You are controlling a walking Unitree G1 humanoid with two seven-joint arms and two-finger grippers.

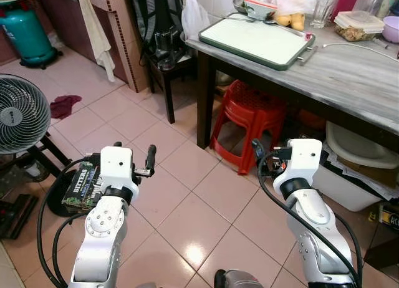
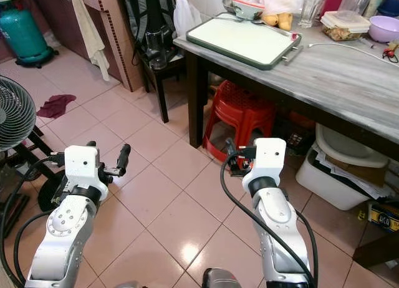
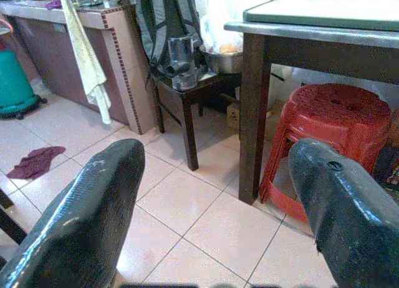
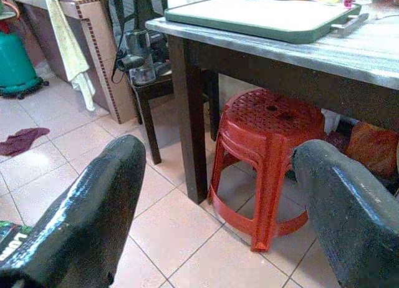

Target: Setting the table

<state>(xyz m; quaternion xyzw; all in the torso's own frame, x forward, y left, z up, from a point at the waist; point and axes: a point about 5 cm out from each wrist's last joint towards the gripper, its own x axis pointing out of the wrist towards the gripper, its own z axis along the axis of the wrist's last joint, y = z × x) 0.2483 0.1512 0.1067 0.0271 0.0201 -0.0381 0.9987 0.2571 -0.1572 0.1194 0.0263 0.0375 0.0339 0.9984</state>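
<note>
Tray [image 1: 255, 42] lies ahead at the table [image 1: 349, 82] corner; we hold right gripper [image 4: 218, 207] nearer, left gripper [image 3: 218, 207] too, both spread, empty.

Left arm: silver, bent up from 7 o'clock, forearm raised over the floor.
Left gripper [image 1: 134, 157]: level, pointing to 12 o'clock, its two black fingers [image 3: 81, 219] spread wide, nothing between them.
Right arm: silver, bent up from 5 o'clock.
Right gripper [image 4: 215, 207]: level, pointing to 12 o'clock, fingers [image 4: 87, 207] spread wide, holding nothing.
</note>
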